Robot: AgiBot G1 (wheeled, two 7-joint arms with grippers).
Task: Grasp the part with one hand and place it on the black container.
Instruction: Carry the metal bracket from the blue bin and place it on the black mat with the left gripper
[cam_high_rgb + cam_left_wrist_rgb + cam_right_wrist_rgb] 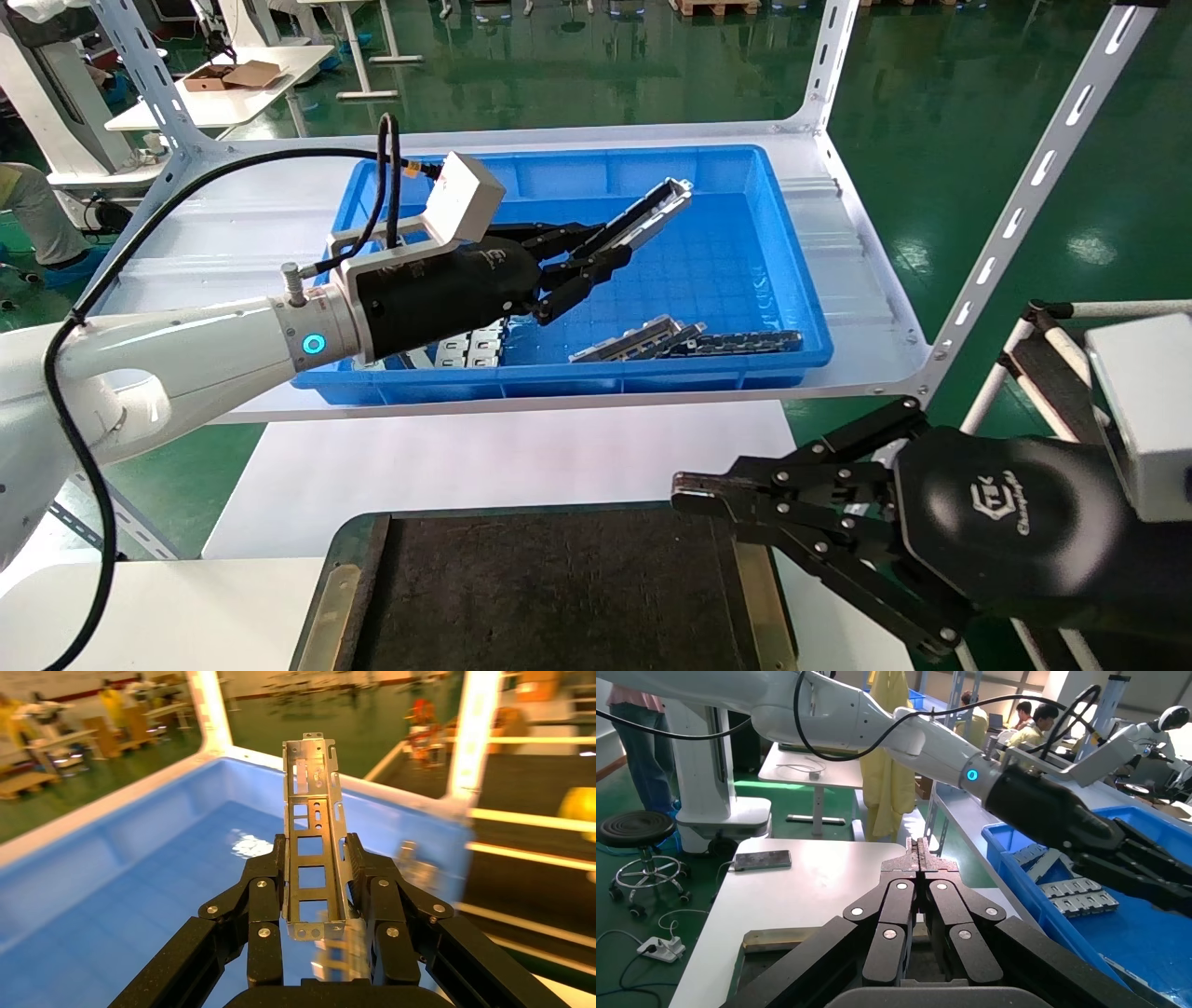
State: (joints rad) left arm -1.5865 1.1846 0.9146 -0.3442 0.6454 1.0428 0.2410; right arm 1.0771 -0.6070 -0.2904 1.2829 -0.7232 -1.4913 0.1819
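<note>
Bright overhead light, glare all over.
Lamps are mirrored in the green floor [978, 112] and blue bin [253, 843]; the left wrist view's edges are smeared and blurred.

White metal shelf [866, 308]: carries blue plastic bin [773, 186]. White table [168, 615]: carries black container [559, 596], near edge.

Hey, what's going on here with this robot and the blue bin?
The left gripper has clamped the part, a slotted metal channel, and holds it lifted above the blue bin. More metal pieces lie in the bin. The black container in front has nothing on it. The right gripper hangs closed over its right edge.
</note>
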